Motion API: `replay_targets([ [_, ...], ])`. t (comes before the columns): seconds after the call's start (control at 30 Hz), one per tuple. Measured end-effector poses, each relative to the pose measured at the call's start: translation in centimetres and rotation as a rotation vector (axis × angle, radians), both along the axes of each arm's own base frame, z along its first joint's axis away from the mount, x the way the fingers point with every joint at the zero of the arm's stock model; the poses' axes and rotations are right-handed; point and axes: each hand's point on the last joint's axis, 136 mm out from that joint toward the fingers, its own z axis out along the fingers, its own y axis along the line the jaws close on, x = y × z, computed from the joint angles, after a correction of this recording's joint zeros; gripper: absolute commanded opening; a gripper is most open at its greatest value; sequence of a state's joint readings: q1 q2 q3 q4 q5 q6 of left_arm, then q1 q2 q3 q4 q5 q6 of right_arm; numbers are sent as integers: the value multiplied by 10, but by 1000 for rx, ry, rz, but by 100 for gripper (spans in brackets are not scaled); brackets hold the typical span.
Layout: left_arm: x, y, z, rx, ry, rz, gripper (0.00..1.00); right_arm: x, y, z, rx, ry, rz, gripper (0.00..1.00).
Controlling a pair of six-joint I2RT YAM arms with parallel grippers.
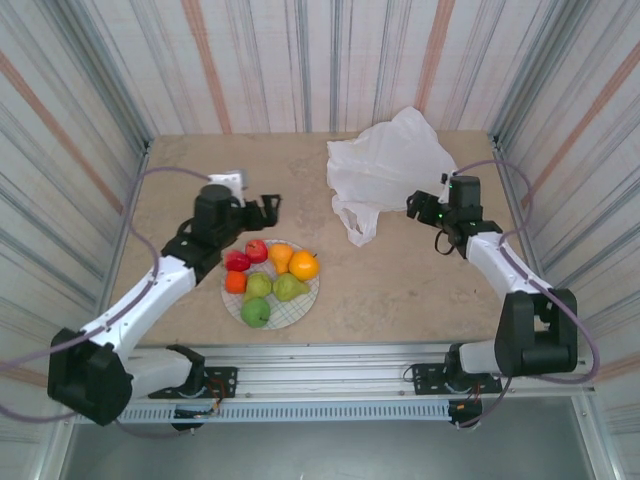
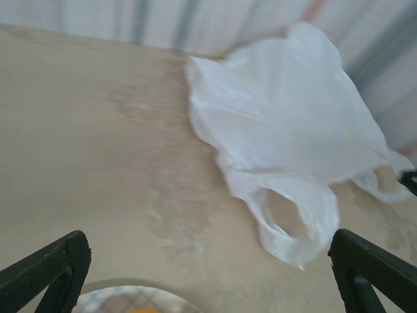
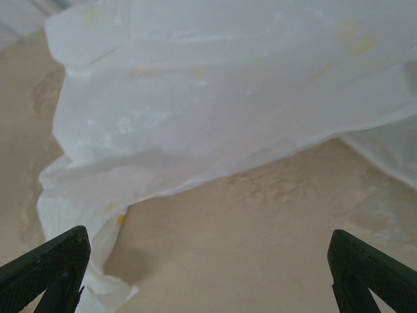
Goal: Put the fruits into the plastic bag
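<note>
None of the small shiny fruits (image 1: 262,285) is put in the thin white plastic bag (image 1: 385,170) yet, and both jaws are spread.

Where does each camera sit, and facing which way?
Top external: high behind, looking down on left arm, right arm, fruits, plate, plastic bag.
Left wrist: on left arm, faces across the table to the bag; open jaws at bottom corners.
Right wrist: on right arm, close on the bag; open jaws likewise.
Shared: all show the bag.
</note>
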State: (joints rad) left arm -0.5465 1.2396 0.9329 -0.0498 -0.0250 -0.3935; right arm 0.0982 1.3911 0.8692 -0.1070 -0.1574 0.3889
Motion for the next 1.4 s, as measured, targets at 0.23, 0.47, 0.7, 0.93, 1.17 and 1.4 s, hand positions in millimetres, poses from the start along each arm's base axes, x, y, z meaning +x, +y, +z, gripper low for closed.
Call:
replay_targets([
  [0.23,-8,-108,-21,200,-7,-208,93,-5,1,-2,9,27,11,97],
  [0.47,-8,-176,-65,349,18,-306,92,-13,-35,29,-2,-52,-90,98],
  [0.7,25,-206,-118,469,72,-279,86,-24,-44,32,-13,-77,-121,99],
  [0.93,35,-215,-165,541,138,-277,55,-28,-44,24,-15,-55,-122,99],
  [1.17,34,-210,-178,543,168,-298,10,-29,-43,23,-20,-52,-116,99],
  [1.4,21,-179,-132,464,160,-397,0,-34,-13,34,-155,-120,53,96],
])
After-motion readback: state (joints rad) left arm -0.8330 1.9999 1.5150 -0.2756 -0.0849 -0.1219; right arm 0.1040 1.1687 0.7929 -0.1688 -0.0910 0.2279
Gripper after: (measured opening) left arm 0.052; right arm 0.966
